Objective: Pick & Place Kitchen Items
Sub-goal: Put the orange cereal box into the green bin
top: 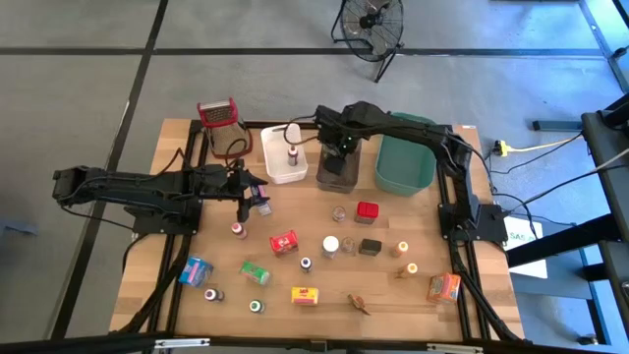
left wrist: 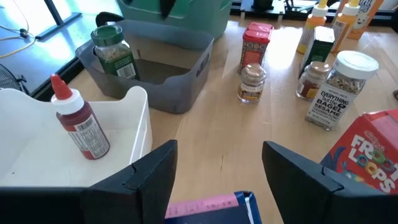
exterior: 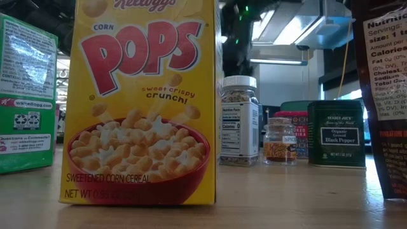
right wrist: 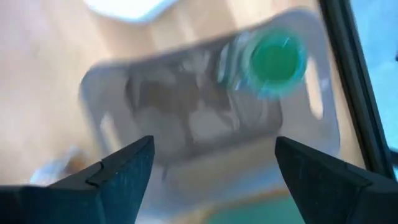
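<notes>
Fingers of the right gripper [top: 340,149] stand apart above the grey tub [top: 335,174], green-capped jar [left wrist: 114,51] inside; left gripper [top: 254,200] hangs part open above a small box [left wrist: 211,209]; most items [top: 283,243] remain mid-counter.

From overhead we look straight down on the whole table [top: 324,305]. At tabletop height, boxes crowd our lens. Our right wrist camera peers down past its fingers into the grey tub [right wrist: 205,118], which our left wrist camera sees ahead.
</notes>
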Robot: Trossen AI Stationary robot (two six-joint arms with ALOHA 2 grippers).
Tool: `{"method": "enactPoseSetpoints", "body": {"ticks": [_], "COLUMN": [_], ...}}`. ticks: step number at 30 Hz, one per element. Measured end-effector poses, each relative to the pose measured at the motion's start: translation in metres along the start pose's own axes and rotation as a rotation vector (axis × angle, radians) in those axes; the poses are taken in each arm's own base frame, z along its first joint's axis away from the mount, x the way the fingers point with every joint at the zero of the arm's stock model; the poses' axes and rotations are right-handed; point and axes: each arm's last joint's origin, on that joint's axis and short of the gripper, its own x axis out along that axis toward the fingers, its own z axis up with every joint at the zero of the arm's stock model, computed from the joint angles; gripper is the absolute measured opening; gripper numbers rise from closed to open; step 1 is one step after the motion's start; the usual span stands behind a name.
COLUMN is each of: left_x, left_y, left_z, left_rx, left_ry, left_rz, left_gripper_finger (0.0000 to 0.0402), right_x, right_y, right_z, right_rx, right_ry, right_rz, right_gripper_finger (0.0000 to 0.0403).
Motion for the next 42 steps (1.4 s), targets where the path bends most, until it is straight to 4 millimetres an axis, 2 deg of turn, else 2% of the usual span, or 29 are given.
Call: {"method": "enactPoseSetpoints", "body": {"ticks": [4, 9, 14, 20, 24, 28, 36, 39, 42], "left_x": [0.0, 0.0, 0.0, 0.0, 0.0, 0.0, 0.0, 0.0, 0.0], "left_y": [0.0, 0.0, 0.0, 0.0, 0.0, 0.0, 0.0, 0.0, 0.0], "left_z": [-0.002, -0.003, -0.003, -0.003, -0.003, -0.003, -0.006, -0.006, -0.006], "left_rx": [0.002, 0.004, 0.02, 0.02, 0.019, 0.01, 0.004, 0.004, 0.004], "left_ry": [0.021, 0.026, 0.033, 0.034, 0.034, 0.035, 0.058, 0.058, 0.058], "left_rz": [0.001, 0.001, 0.001, 0.002, 0.002, 0.001, 0.002, 0.001, 0.001], "left_gripper_finger": [0.0232, 0.0231, 0.0232, 0.023, 0.0232, 0.0232, 0.0232, 0.0232, 0.023], "right_x": [-0.038, -0.087, -0.132, -0.163, -0.164, -0.162, -0.151, -0.143, -0.131], "right_y": [0.027, 0.062, 0.095, 0.122, 0.134, 0.14, 0.145, 0.147, 0.154], "right_z": [-0.017, -0.056, -0.092, -0.133, -0.153, -0.179, -0.253, -0.278, -0.297], "right_rx": [-0.012, 0.006, -0.012, 0.097, 0.16, 0.34, 0.825, 0.936, 0.964], "right_ry": [0.025, 0.036, -0.055, -0.087, -0.051, 0.022, 0.279, 0.338, 0.387], "right_rz": [-0.016, -0.001, 0.136, 0.228, 0.235, 0.249, 0.213, 0.147, 0.084], "right_gripper_finger": [0.0337, 0.0337, 0.0337, 0.0337, 0.0337, 0.0337, 0.0337, 0.0337, 0.0337]}}
